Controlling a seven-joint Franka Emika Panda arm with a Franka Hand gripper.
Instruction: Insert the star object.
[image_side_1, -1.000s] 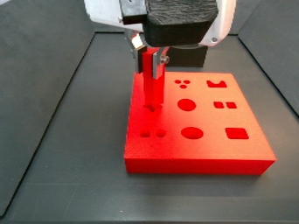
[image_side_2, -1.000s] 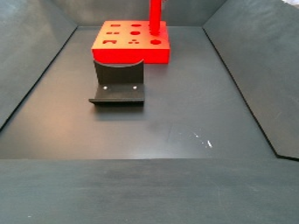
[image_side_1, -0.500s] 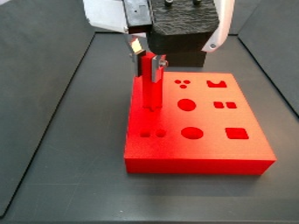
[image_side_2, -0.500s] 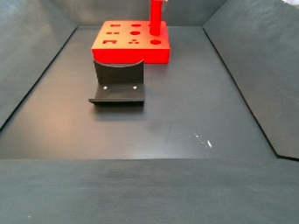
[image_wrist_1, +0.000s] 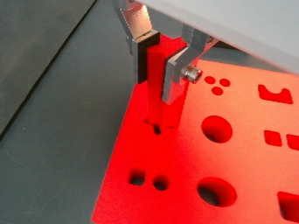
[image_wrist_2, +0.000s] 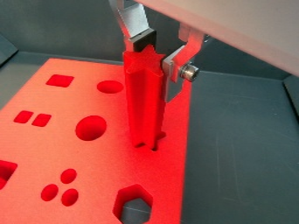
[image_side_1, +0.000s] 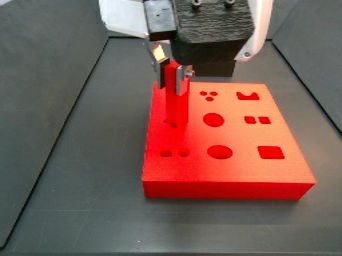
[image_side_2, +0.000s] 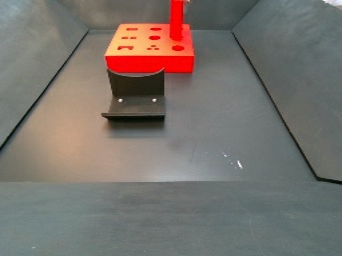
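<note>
The star object (image_wrist_1: 156, 92) is a long red rod standing upright with its lower end just over a hole near one edge of the red block (image_wrist_1: 251, 157). It shows in both wrist views (image_wrist_2: 142, 101) and both side views (image_side_1: 170, 98) (image_side_2: 175, 22). My gripper (image_wrist_1: 160, 66) sits over the block and is shut on the rod's upper end, a finger on each side. The star-shaped top shows between the fingers (image_wrist_2: 176, 72). In a side view my gripper (image_side_1: 171, 68) hangs above the block's left rear part (image_side_1: 201, 170).
The block (image_wrist_2: 117, 166) has several other shaped holes, round, square and slotted. The dark fixture (image_side_2: 134, 95) stands on the floor just in front of the block (image_side_2: 150, 63). Dark walls rise along the sides of the dark floor (image_side_2: 201, 170).
The gripper's body has shifted slightly in a side view. The rod stays upright at the same hole with the fingers still round its top.
</note>
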